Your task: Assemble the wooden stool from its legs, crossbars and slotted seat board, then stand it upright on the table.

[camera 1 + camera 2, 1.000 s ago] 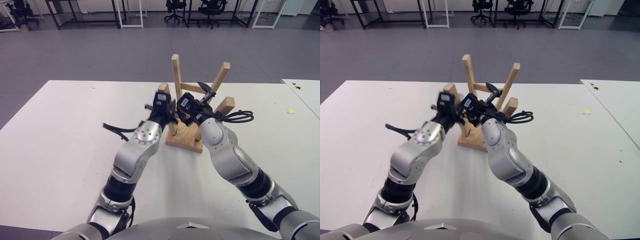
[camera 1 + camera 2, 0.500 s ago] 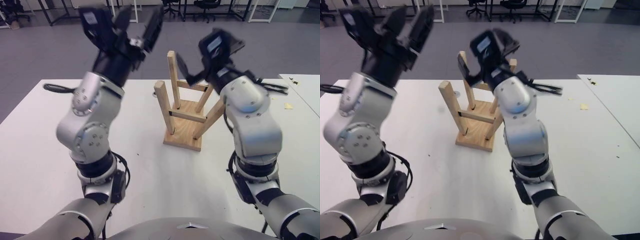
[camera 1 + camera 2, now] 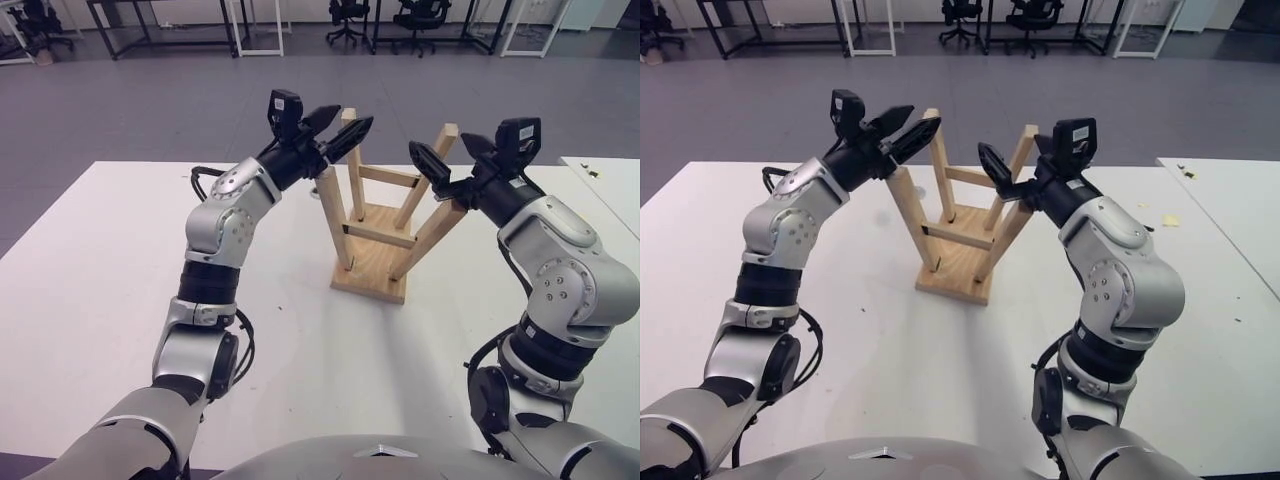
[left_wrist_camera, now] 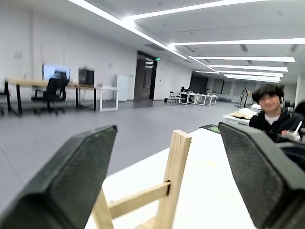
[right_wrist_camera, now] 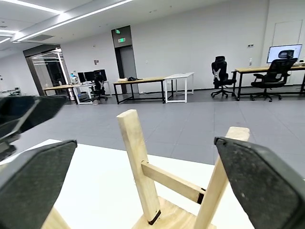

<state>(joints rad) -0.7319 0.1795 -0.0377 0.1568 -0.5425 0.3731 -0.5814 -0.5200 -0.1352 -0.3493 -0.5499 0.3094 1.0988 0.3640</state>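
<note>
Flip looks like the step left: the pale wooden stool (image 3: 345,215) sits upside-down in the middle of the white table (image 3: 100,260), with its oblong slotted seat board (image 3: 368,282) flat on the surface. All four legs point up and the crossbars look seated, so assembly seems done. To do the flip well, the left gripper (image 3: 355,114) should close on the near-left leg (image 3: 335,225) and the right gripper (image 3: 438,142) on the near-right leg (image 3: 428,235). Both should grip firmly, low by the crossbars rather than at the tips, so the joints aren't levered apart. Lift both sides together, rotate evenly, and set the four leg ends down level, well away from the table edge. Likely risks are uneven pull, a leg popping out, or the stool swinging. Pose: the left arm is raised with its elbow bent, forearm angled in toward the stool, jaws spread wide just by the leg tops and touching nothing. The right arm mirrors it from the other side, wrist close beside its near leg's end, jaws also spread and empty.
</note>
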